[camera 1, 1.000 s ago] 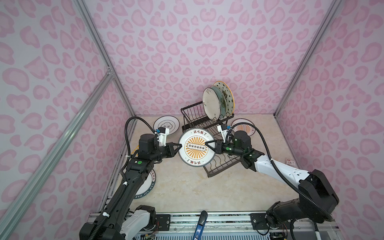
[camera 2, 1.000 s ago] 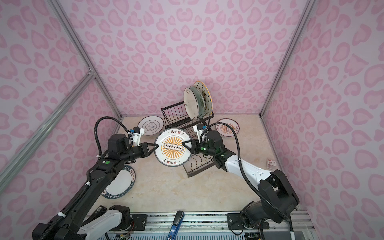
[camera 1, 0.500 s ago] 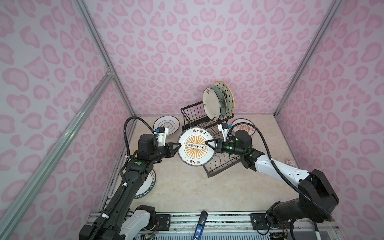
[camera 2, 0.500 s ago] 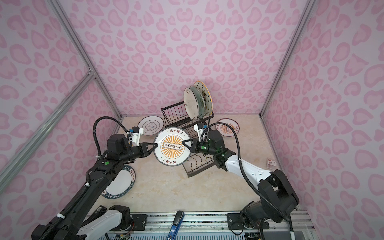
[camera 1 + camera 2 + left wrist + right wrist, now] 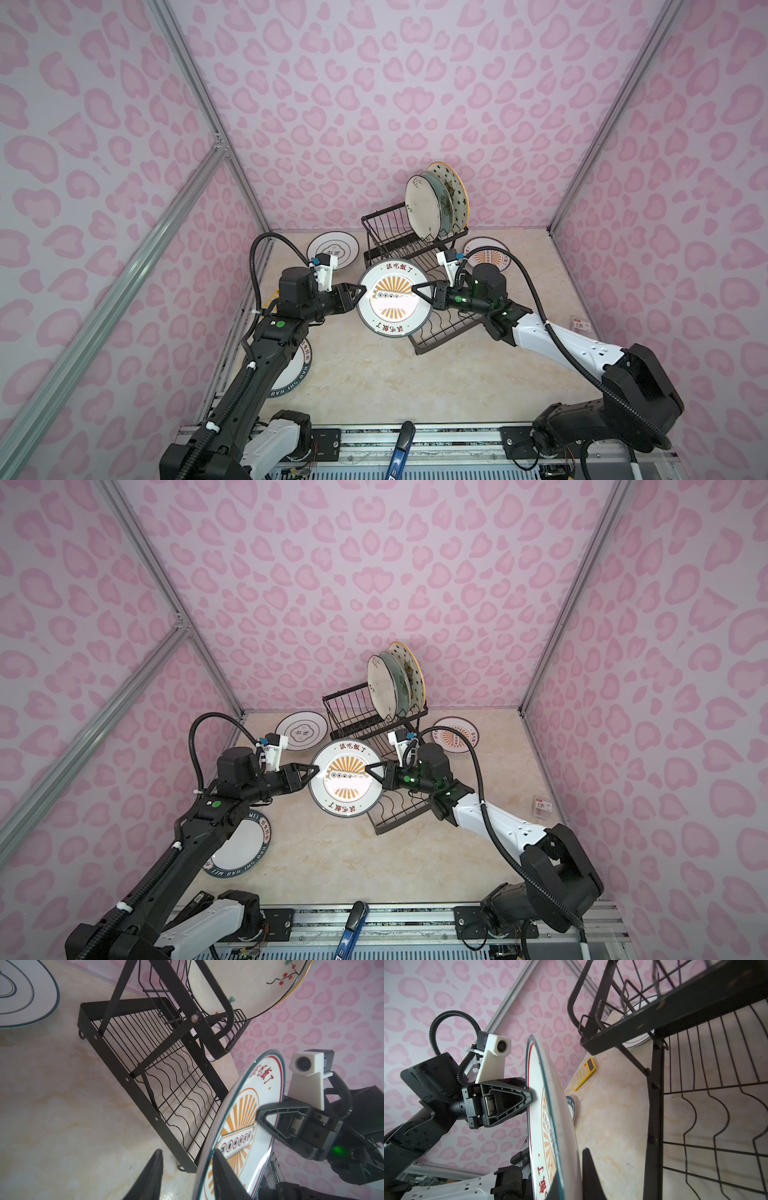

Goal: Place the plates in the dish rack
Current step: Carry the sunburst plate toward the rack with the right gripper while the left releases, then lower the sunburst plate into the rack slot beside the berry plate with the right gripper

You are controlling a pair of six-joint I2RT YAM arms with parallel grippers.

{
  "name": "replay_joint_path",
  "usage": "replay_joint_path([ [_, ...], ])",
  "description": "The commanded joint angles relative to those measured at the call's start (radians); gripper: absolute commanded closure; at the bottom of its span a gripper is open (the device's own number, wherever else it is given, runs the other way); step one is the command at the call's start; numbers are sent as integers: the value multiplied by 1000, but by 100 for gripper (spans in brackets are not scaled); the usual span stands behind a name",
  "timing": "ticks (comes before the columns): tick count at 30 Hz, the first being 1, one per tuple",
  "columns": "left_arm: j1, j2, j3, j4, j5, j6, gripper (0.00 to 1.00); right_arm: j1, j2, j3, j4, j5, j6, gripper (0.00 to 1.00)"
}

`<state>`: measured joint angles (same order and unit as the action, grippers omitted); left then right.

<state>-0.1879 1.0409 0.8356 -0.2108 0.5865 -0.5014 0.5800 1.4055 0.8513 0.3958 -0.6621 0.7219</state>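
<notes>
under the left arm, on the base side of the left pincer (image 5: 363, 290), the dark-green-rimmed lettered plate (image 5: 296, 368) lies flat on the table (image 5: 374, 382). beyond that pincer, toward the back wall, the white black-ringed plate (image 5: 332, 249) also lies flat.

the left pincer stands part-way open and grips nothing. the left edge of the orange sunburst plate (image 5: 392, 316) sits between its jaws. in the left wrist view one finger (image 5: 225, 1176) is in front of the plate's printed face, touching or just off it, i cannot tell which. the other finger (image 5: 149, 1174) stands clear of the plate's back, with table showing in the gap.

the sunburst plate stands on edge between the two pincers, its printed face toward the top cameras, just beside the front of the dish rack (image 5: 386, 237) and its lower tray.

the right pincer (image 5: 415, 287) is closed on the plate's right edge, one finger on the face and one behind, and alone has hold of it.

beyond the right pincer, in the rack's raised basket, three plates stand upright side by side: the cream floral plate (image 5: 422, 208), the pale blue plate (image 5: 439, 203) and the starred yellow-rimmed plate (image 5: 455, 187). behind the right wrist, the second sunburst plate (image 5: 492, 259) lies flat on the table, beside the rack.
</notes>
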Motion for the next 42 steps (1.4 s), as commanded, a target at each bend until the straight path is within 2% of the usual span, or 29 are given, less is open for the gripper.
replay_joint_path([
  [1,1,-2,15,24,3,5,50,-3,-14,-14,45,21,-6,100],
  [5,1,-4,26,3,-1,12,44,-20,-36,-26,29,79,-22,100],
  [10,1,-22,32,-10,-26,6,41,-48,-65,-13,-6,137,-81,100],
  [22,1,-74,18,-2,-50,-11,40,-77,-97,197,-128,206,-244,100],
  [27,2,-90,16,-2,-33,-16,40,-77,-45,327,-136,276,-305,100],
  [31,1,-100,-23,73,13,-77,40,-75,29,459,-174,343,-358,100],
  [42,1,-139,-93,120,0,-160,40,-48,255,787,-247,572,-548,100],
])
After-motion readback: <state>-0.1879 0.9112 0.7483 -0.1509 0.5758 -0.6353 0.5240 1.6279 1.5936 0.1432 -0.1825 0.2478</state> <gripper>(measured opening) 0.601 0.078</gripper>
